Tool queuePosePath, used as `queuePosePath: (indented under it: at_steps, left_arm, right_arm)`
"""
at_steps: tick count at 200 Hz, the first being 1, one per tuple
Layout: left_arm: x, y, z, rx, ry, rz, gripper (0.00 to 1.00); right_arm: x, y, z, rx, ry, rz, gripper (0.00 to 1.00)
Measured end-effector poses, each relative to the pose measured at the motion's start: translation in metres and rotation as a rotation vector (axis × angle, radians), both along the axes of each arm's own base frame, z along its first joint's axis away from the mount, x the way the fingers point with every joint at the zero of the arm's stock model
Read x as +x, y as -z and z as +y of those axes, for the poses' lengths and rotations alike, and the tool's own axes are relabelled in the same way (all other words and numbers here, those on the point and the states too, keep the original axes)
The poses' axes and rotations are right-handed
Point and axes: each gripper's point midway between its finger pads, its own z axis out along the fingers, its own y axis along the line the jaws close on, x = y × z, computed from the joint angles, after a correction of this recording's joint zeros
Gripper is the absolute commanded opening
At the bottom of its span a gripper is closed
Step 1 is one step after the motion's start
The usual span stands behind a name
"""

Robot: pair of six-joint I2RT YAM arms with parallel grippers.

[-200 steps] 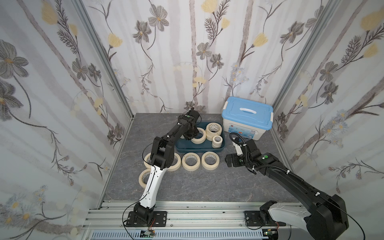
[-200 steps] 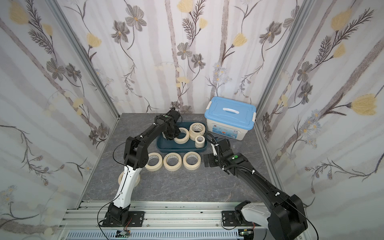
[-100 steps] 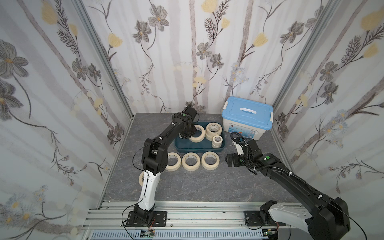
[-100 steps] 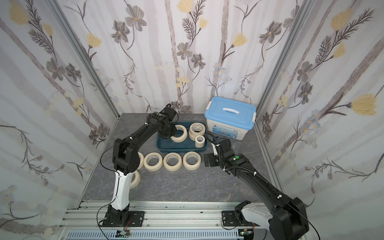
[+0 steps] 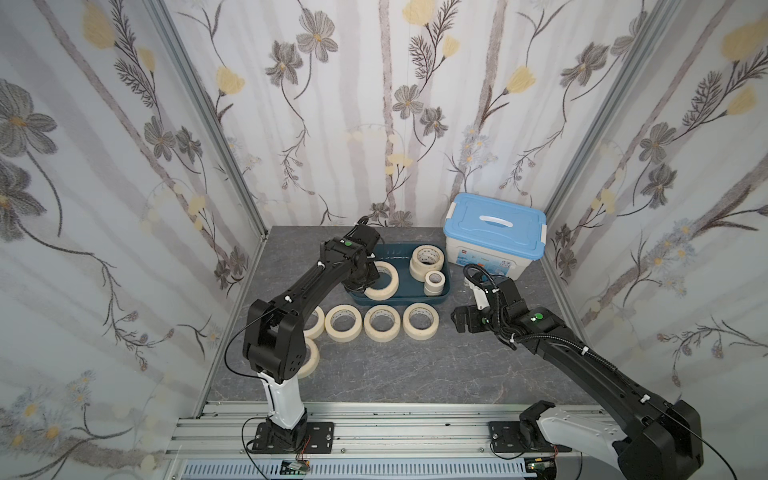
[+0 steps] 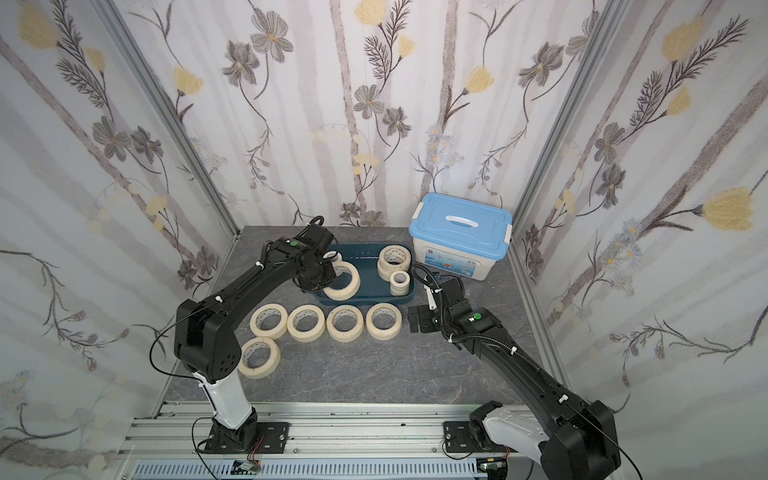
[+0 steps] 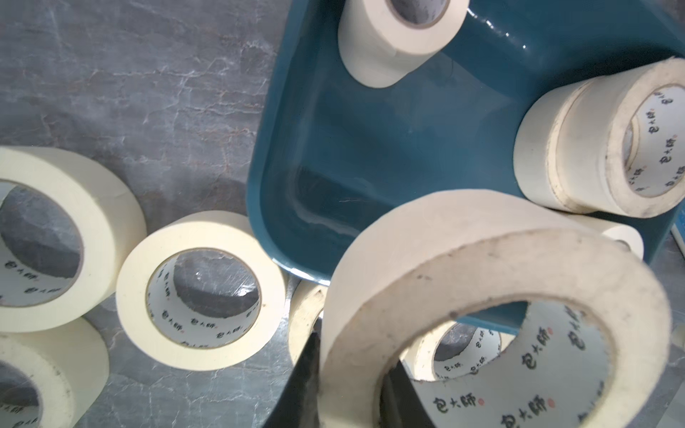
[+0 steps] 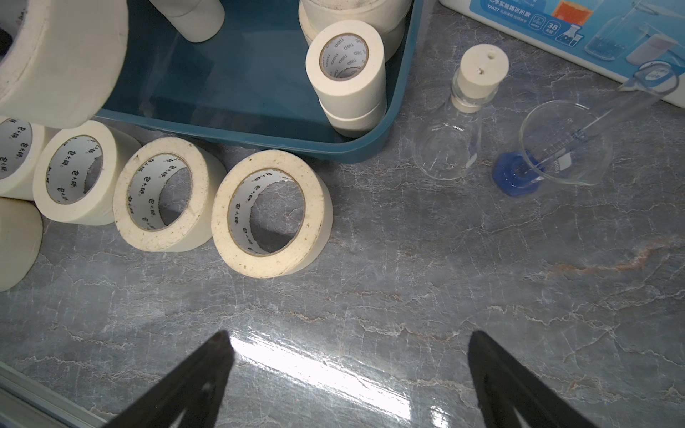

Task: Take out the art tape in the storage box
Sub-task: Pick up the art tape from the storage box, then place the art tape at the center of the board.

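Outside the storage box (image 5: pixel 440 293), along its near long side, four large rolls (image 5: pixel 381 323) of art tape lie flat in a row on the grey tabletop (image 5: pixel 415 374), with a fifth (image 6: pixel 258 357) nearer the robot base than that row and partly hidden under the left arm in a top view; so five of the big rolls look already removed. Above the box's left half, the left gripper (image 5: pixel 360 279) is closed down on the wall of a sixth large roll (image 5: pixel 381 280), one finger (image 7: pixel 307 385) outside the ring and one inside; the roll is tilted and, per the left wrist view, seems lifted clear of the box floor, though whether it is fully clear of the near rim cannot be told. Still inside the box: a stack of wider rolls (image 5: pixel 427 261) at its far right corner, a small-roll stack (image 5: pixel 434 282) at its near right corner, and another small roll (image 7: pixel 400 33) near the far wall. Just right of the box's near right corner, the right gripper (image 8: pixel 348 367) hovers over bare tabletop with claw spread wide, holding nothing. Judgement: roughly half done; held roll needs setting down outside the box, then the remaining rolls in the right half follow. Glassware (image 8: pixel 563 144) stands right of the box, beside the blue-lidded tub (image 5: pixel 494 237); worth avoiding.
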Motion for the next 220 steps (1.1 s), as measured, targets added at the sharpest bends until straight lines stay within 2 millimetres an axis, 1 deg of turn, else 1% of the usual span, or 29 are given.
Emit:
queuePosePath:
  at_steps: [30, 42, 63, 79, 120, 178, 207, 220]
  left_arm:
    - [-0.027, -0.002, 0.014, 0.003, -0.003, 0.007, 0.19]
    - [-0.037, 0.0, 0.019, 0.003, -0.006, 0.008, 0.19]
    - [-0.061, 0.006, 0.032, 0.016, -0.011, 0.034, 0.19]
    - [-0.076, 0.005, 0.04, 0.018, -0.018, 0.04, 0.19]
    - [-0.109, 0.006, 0.056, 0.02, -0.027, 0.059, 0.19]
    - [-0.16, 0.02, 0.079, 0.032, -0.063, 0.141, 0.18]
    - [-0.179, 0.031, 0.088, 0.044, -0.08, 0.19, 0.18]
    - [-0.185, 0.033, 0.09, 0.052, -0.087, 0.208, 0.18]
  right_arm:
    - [0.0, -0.001, 0.0, 0.001, 0.0, -0.002, 1.0]
    - [0.0, -0.001, 0.0, 0.001, 0.0, -0.002, 1.0]
    - [0.0, -0.002, 0.0, 0.003, 0.0, -0.004, 1.0]
    - [0.0, -0.002, 0.0, 0.006, 0.005, -0.003, 1.0]
    - [0.0, -0.002, 0.0, 0.007, 0.005, -0.003, 1.0]
    - [0.0, -0.002, 0.0, 0.012, 0.011, -0.002, 1.0]
    - [0.0, -0.001, 0.0, 0.011, 0.012, 0.001, 1.0]
    - [0.001, -0.001, 0.001, 0.012, 0.014, 0.003, 1.0]
